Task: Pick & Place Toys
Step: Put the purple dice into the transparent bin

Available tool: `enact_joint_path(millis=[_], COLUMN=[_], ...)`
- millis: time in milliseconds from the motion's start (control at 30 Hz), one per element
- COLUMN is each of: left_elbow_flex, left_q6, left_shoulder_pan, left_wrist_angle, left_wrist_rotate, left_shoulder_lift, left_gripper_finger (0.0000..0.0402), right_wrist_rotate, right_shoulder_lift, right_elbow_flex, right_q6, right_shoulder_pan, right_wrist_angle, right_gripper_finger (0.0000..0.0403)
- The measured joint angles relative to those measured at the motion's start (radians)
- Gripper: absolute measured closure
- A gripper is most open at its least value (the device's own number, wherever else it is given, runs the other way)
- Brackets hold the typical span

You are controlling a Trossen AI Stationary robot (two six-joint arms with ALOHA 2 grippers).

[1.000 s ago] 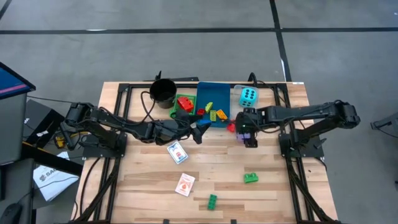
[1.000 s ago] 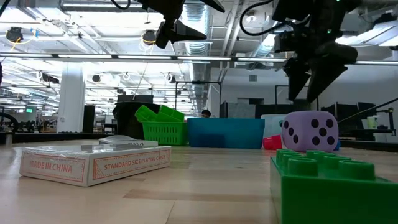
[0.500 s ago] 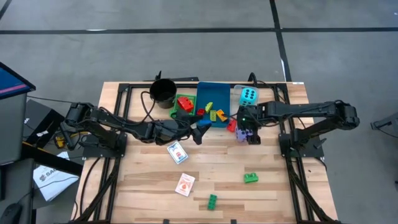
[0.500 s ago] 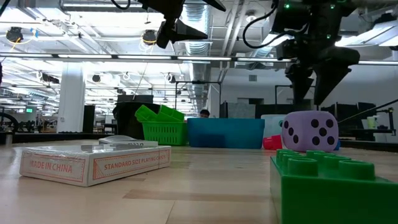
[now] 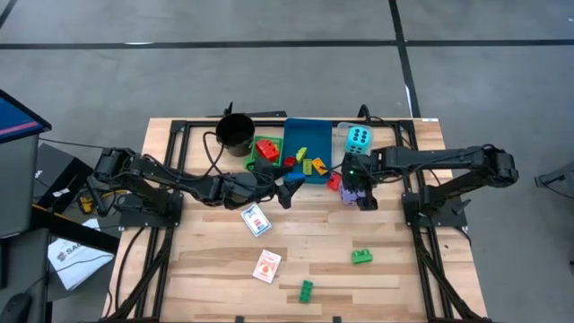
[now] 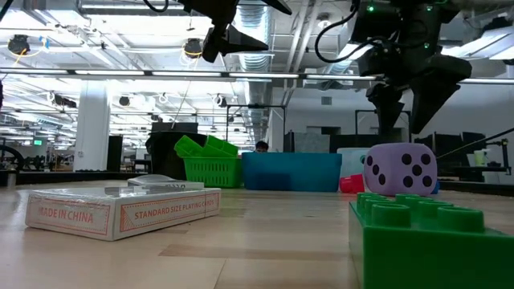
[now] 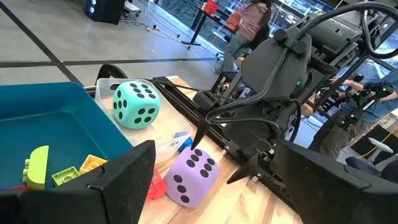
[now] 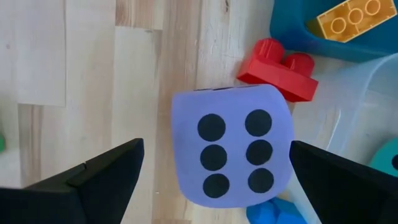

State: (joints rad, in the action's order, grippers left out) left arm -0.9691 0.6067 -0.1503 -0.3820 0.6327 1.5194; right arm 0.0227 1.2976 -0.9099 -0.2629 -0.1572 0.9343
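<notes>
progress: early, some bricks already in blue tray (image 5: 302, 144) | right claw (image 8: 214, 163) wide, empty, above purple die (image 8: 231, 151) near table's far edge | left claw (image 5: 285, 190) wide, idle | card packs, green bricks left

it was a big open lab or workshop hall: exposed ceiling ducts (image 6: 265, 32), strip lights (image 6: 161, 74), concrete floor (image 5: 269, 72), equipment racks behind the tabletop (image 6: 241, 241).

The pale wooden table (image 5: 395, 256) carries a black cup (image 5: 235, 132), a green tray (image 5: 265, 151), a blue tray (image 5: 305, 144), cyan die (image 5: 359, 137), purple die (image 8: 231, 153), two card packs (image 5: 256, 219) (image 5: 266, 266) and two green bricks (image 5: 361, 257) (image 5: 306, 290).
</notes>
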Motion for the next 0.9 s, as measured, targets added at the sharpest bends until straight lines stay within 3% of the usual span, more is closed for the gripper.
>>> enact_joint_path(millis=[900], left_elbow_flex=[0.000], left_q6=[0.000], left_shoulder_pan=[0.000], left_wrist_angle=[0.000], left_wrist_rotate=[0.005], left_shoulder_lift=[0.001], left_gripper_finger=[0.0078], right_wrist_rotate=[-0.027], right_shoulder_lift=[0.000], right_elbow_flex=[0.001], right_q6=[-0.036], right_shoulder_pan=[-0.062], right_wrist_angle=[-0.011], right_gripper_finger=[0.0006])
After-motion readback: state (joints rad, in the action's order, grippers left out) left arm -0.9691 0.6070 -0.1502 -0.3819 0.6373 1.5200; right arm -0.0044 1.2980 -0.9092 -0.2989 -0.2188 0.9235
